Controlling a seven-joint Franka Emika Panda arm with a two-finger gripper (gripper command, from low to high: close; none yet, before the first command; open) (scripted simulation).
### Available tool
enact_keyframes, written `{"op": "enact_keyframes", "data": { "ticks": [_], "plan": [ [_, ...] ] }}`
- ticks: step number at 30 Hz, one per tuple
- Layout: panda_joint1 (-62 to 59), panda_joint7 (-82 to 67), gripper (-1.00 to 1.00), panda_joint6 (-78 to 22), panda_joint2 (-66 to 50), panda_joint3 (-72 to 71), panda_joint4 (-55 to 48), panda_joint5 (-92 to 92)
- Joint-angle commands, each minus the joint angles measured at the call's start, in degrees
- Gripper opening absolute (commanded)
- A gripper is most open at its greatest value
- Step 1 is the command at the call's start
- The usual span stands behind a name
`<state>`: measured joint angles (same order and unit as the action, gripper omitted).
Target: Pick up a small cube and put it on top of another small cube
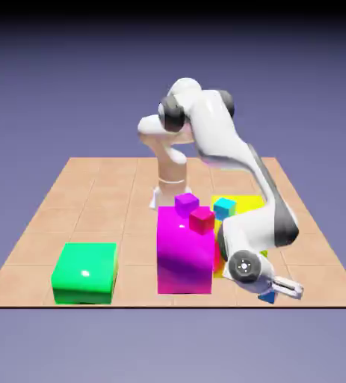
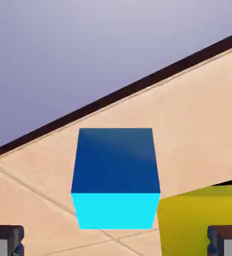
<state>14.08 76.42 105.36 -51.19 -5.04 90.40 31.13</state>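
hand: open, released | sm. blue cube: dead ahead, ctr'd, not touching

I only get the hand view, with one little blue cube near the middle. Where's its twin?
Observer: The other small glossy cyan-blue cube looks to be on the big yellow block.

Operator: Are there different tiny cubes too?

Observer: Yes, a tiny purple cube and a tiny crimson cube show by the top of a big magenta block.

Operator: Anything far from those?

Observer: A big glossy green block, at the exterior view's left.
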Motion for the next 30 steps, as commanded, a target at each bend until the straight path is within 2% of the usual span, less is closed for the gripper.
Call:
{"op": "enact_keyframes", "data": {
  "ticks": [1, 2, 6, 20, 22, 29, 30],
  "plan": [
    [0.0, 0.0, 0.00, 0.0, 0.0, 0.0, 0.0, 0.0],
    [0.0, 0.0, -1.00, 0.0, 0.0, 0.0, 0.0, 0.0],
    [-1.9, 1.9, -1.00, -7.4, 2.5, 0.9, -4.8, -1.6],
    [-10.2, -28.0, -1.00, -40.3, 31.5, -13.9, 2.6, -35.0],
    [-10.3, -28.3, -1.00, -40.7, 31.8, -14.0, 2.7, -35.4],
    [-11.4, -29.0, -1.00, -30.7, 36.0, -13.8, 16.6, -34.8],
    [-11.4, -29.0, 1.00, -30.7, 36.0, -13.8, 16.6, -34.8]
  ]
}}
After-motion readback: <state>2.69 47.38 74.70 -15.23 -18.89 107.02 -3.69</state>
